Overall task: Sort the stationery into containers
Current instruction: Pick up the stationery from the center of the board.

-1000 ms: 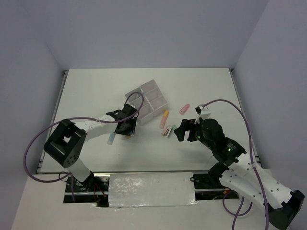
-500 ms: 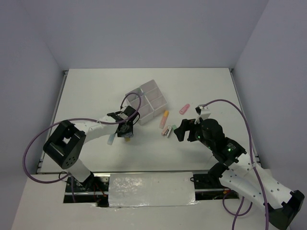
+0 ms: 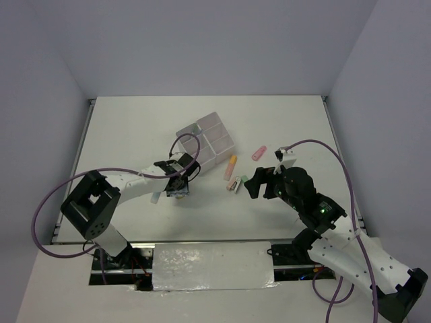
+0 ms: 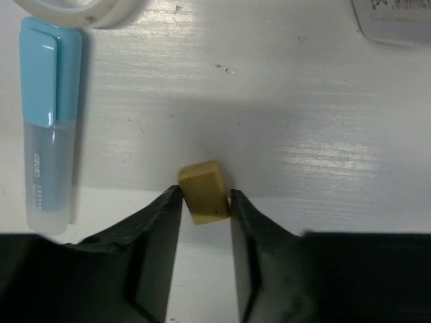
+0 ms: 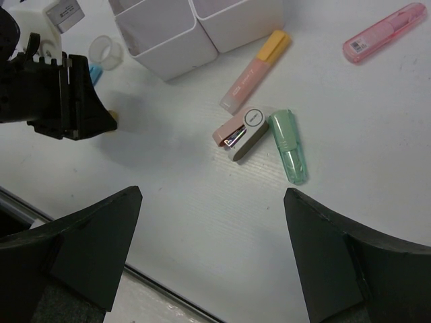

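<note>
- Left gripper is narrow, its jaws still closing around the tan eraser on the table.
- Blue highlighter lies just beside the eraser, with the tape roll at its cap end.
- Organiser sits just beyond that gripper, turned corner-on.
- Orange highlighter lies beside the organiser.
- Pink-grey piece and green piece touch, just nearer.
- Pink piece lies apart.
- Right gripper is spread wide and holds nothing, near the green piece.
</note>
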